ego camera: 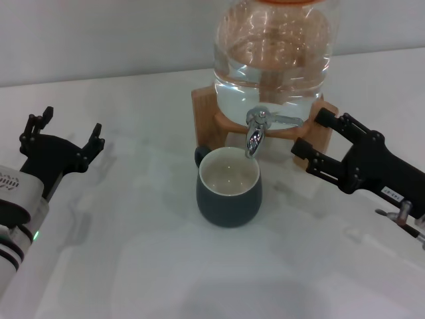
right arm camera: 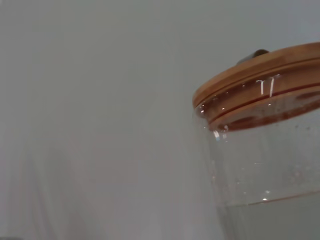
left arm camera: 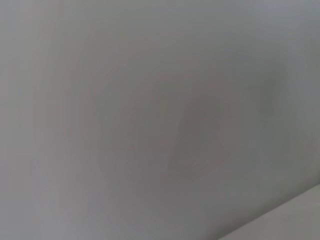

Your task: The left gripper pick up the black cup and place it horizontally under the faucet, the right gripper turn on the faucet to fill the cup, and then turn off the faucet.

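The black cup (ego camera: 229,188) stands upright on the white table (ego camera: 133,266), its cream inside facing up, directly below the spout of the chrome faucet (ego camera: 257,129). The faucet's lever points to the right, toward my right gripper (ego camera: 312,136), which is open just beside the lever's tip without holding it. My left gripper (ego camera: 64,136) is open at the far left, well away from the cup. No stream of water is visible from the spout. The right wrist view shows only the clear jar (right arm camera: 265,160) and its wooden lid (right arm camera: 257,75).
The clear jar of water (ego camera: 275,56) rests on a wooden stand (ego camera: 209,113) behind the cup. The left wrist view shows only a blank grey surface.
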Robot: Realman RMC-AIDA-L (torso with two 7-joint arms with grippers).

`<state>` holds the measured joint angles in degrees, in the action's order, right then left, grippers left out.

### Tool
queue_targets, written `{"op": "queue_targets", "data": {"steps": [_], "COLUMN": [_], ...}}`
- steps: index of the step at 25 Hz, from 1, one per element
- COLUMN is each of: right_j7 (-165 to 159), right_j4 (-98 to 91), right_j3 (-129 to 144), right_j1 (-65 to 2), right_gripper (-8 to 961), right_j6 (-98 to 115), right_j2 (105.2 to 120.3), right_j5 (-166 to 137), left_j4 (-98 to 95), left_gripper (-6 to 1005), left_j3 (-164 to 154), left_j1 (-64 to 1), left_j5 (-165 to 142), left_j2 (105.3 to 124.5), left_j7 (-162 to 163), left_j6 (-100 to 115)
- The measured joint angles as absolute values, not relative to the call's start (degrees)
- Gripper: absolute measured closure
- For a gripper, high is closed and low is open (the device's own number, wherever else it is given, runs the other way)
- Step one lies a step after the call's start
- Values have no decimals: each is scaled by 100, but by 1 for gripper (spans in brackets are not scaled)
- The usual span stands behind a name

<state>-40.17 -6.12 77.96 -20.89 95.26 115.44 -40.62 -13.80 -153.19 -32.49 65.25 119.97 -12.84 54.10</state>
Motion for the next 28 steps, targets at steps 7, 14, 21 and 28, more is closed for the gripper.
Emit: {"op": "queue_targets", "data": {"steps": [7, 14, 21, 28], "right_j7": [-4088, -4153, -4209, -4260], "right_j4": [-616, -629, -673, -677], "right_j3": [7863, 7961, 7994, 8087], "right_j1": [-2241, -2326, -2329, -2329], "right_gripper": [85, 85, 85, 85], "right_j6": [9499, 9404, 9330, 9323], "right_j2": [11563, 11575, 11579, 11576], "right_j5": [-4060, -4060, -4060, -4056], "left_j4": [-1380, -1380, -1363, -1347], "left_gripper": [118, 118, 118, 118], "left_j3": [-15319, -15319, -15319, -15319], "left_j1": [-3277, -3292, -3304, -3323], "left_j5": [6498, 6498, 6500, 6504], "left_j2": [11997, 11989, 11980, 11979], "left_j7": [-1283, -1283, -1283, -1285], "left_j6": [5405, 5405, 5405, 5403]}}
